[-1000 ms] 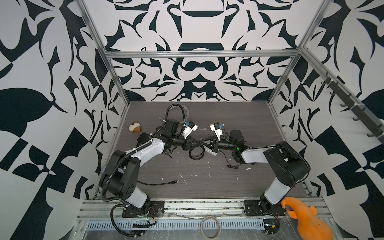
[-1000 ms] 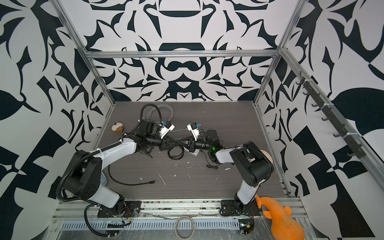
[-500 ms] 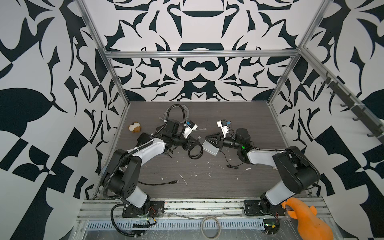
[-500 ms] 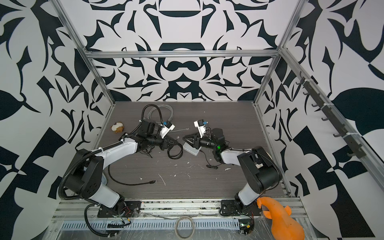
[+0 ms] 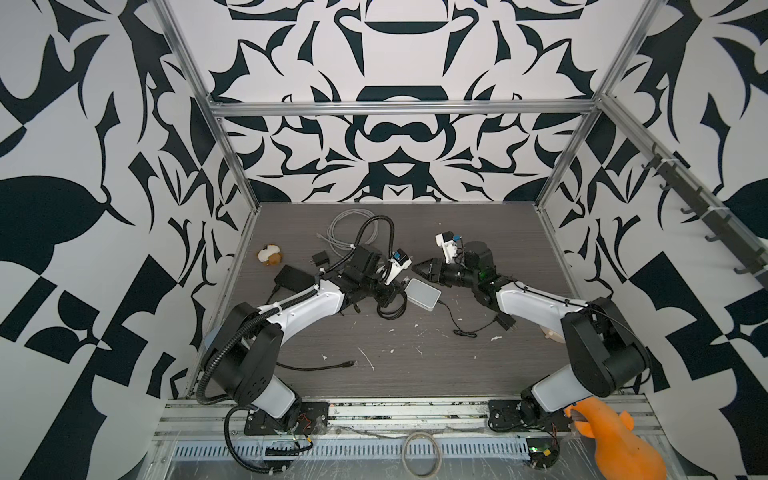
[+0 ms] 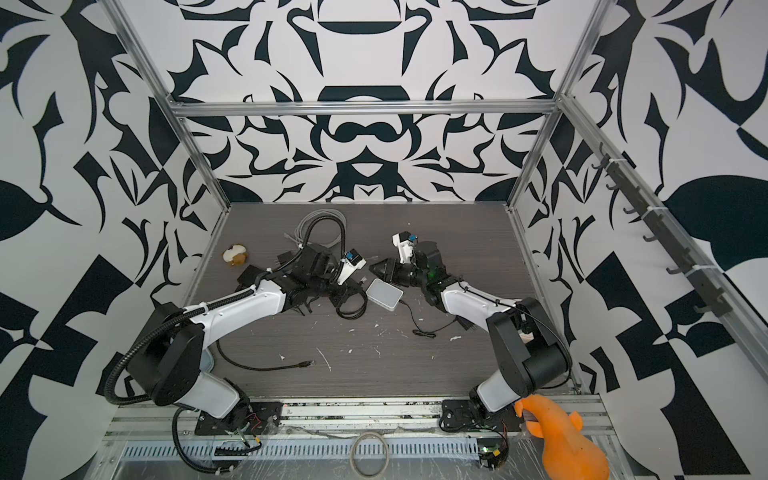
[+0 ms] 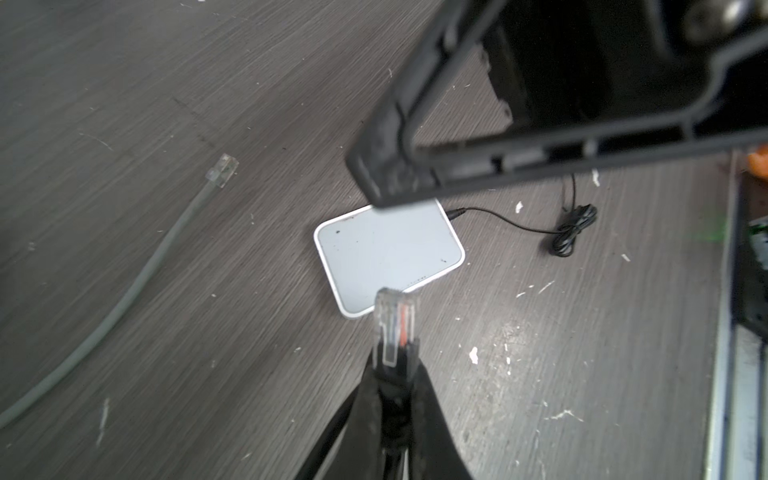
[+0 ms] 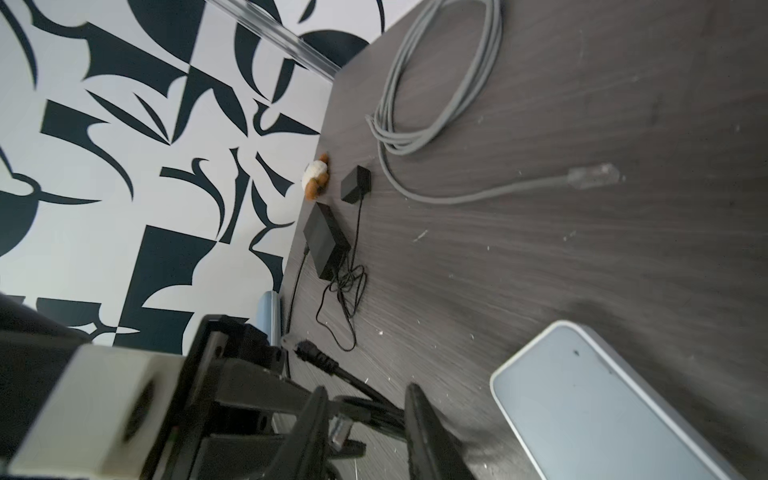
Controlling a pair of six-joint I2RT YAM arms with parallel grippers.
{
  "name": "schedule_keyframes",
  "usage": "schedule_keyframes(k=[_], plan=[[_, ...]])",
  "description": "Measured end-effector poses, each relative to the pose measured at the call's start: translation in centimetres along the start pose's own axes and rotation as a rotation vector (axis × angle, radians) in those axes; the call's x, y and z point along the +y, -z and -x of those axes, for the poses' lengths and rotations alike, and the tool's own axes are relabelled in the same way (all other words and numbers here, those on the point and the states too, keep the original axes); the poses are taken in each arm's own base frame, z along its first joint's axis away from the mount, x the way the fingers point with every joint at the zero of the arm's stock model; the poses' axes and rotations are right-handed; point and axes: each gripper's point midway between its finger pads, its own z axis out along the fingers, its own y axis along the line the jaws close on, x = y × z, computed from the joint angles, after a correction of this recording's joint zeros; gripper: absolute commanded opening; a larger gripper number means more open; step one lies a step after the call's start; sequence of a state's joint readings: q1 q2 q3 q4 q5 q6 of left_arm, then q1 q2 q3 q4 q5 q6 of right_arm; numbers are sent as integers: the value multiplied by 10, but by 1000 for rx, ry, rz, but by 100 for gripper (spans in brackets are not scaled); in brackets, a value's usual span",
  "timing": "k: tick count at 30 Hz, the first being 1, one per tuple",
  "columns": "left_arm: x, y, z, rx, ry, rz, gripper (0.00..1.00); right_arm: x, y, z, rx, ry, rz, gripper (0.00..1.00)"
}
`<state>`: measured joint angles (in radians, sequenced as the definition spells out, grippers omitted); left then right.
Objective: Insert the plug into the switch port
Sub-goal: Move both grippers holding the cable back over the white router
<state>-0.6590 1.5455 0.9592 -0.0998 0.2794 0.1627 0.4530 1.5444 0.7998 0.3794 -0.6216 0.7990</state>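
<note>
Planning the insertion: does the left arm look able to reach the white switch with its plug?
Probably yes: the left gripper holds the plug just short of the switch, nothing between them.

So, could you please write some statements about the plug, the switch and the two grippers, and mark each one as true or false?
1. The left gripper is shut on the clear plug. True.
2. The plug is fully inserted in the switch. False: its whole clear body shows outside the switch.
3. The right gripper holds the switch. False: its jaws are open and the switch lies flat on the table, free of them.
4. A thin black cord is plugged into the switch. True.
5. The grey cable's plug lies loose on the table. True.
</note>
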Motion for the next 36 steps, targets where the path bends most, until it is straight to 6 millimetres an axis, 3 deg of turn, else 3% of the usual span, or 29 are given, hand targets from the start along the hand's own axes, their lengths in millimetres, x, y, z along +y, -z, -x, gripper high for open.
schedule_keyframes(k=[5,20,31,36], plan=[[0,-1,-1,24,-34,37,0,-3,-8,-18,51,-42,-23,35],[-1,-7,-2,70,-106,88,0,-3,-15,-27,72,-83,-31,35],[1,-7,-2,76,-123,113,0,-1,-22,-29,90,-87,-27,4],[3,-8,-4,66,-124,129,24,0,-22,-29,94,-85,-18,0]])
